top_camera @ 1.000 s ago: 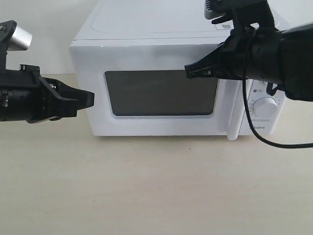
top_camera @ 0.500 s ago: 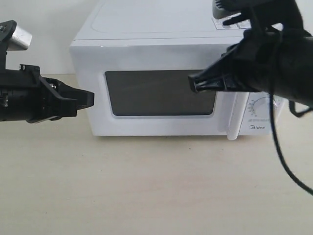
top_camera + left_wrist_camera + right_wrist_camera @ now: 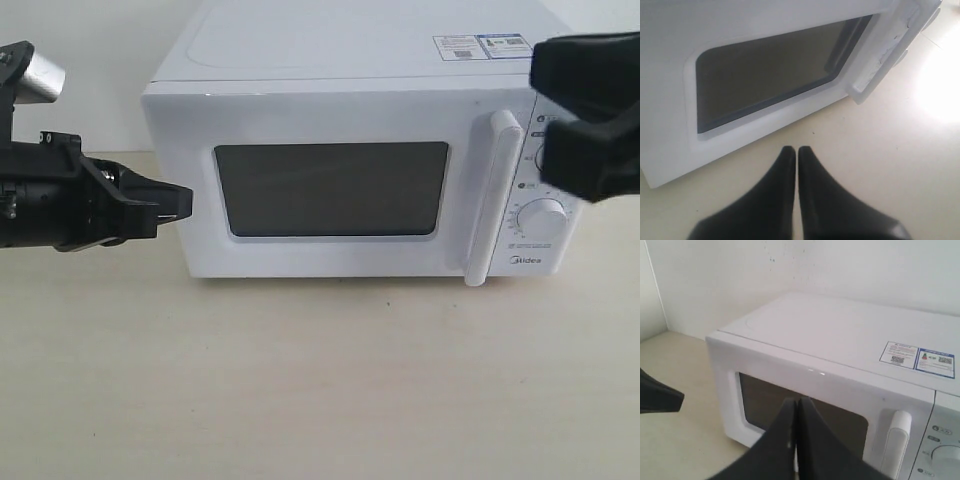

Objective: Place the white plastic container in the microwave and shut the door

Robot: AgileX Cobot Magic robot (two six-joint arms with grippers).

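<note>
The white microwave [image 3: 330,110] stands at the back of the table, its door [image 3: 330,190] shut flush and the vertical bar handle [image 3: 497,195] uncovered. The white plastic container is out of view. My left gripper [image 3: 185,203] hovers left of the microwave, level with the door window, fingers pressed together and empty; the left wrist view shows it [image 3: 796,149] above the table in front of the door [image 3: 775,70]. My right arm [image 3: 590,120] is a black mass at the right edge, over the dial panel. Its gripper [image 3: 797,401] is shut and empty, apart from the microwave [image 3: 840,335].
Two round dials [image 3: 545,217] sit right of the handle, partly behind the right arm. Stickers [image 3: 480,46] lie on the microwave's top. A beige tabletop [image 3: 320,380] stretches in front, and a white wall [image 3: 715,280] rises behind.
My right arm has drawn back to the right, from in front of the door window to the frame's right edge, uncovering the handle. The left gripper has not moved.
</note>
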